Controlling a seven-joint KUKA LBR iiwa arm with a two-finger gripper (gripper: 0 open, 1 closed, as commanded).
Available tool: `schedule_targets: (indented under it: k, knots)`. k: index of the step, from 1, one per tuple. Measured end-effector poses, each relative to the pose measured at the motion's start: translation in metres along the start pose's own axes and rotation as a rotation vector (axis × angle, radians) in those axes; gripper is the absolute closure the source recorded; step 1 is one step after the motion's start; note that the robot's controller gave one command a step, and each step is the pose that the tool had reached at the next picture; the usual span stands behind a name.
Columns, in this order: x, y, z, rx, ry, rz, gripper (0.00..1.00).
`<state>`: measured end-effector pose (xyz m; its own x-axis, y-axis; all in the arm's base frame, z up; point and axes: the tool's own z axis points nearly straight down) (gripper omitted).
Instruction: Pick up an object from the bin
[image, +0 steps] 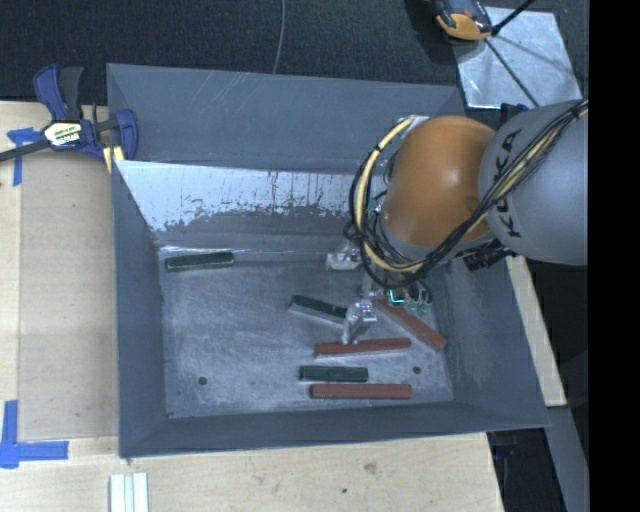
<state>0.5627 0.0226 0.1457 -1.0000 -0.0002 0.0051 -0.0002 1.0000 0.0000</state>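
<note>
The gripper (359, 320) is down near the floor of the bin (140, 300), right of the frame's centre, under the arm's orange cover (440, 180). Whether it is clenched or released cannot be told. Its tip is at the right end of a dark bar (316, 307) lying slanted at mid-floor, and just above a brown bar (362, 347); contact with either cannot be made out. Just right of the tip a second brown bar (420, 328) slants down to the right. Lower in the frame lie a green bar (334, 374) and, just below it, a third brown bar (360, 391). Well apart, at the floor's upper left, lies another green bar (200, 261).
</note>
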Motion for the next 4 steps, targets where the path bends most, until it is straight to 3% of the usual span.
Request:
schedule_targets:
  k: [1,2,3,4]
  knots:
    - [-0.002,0.0,-0.004,0.0,-0.008,0.0,0.0]
    - [0.009,0.02,0.062,-0.003,0.007,0.081,1.0]
    - [0.009,0.02,0.062,-0.003,0.007,0.081,1.0]
    - [-0.01,0.024,-0.131,-0.001,-0.007,0.073,1.0]
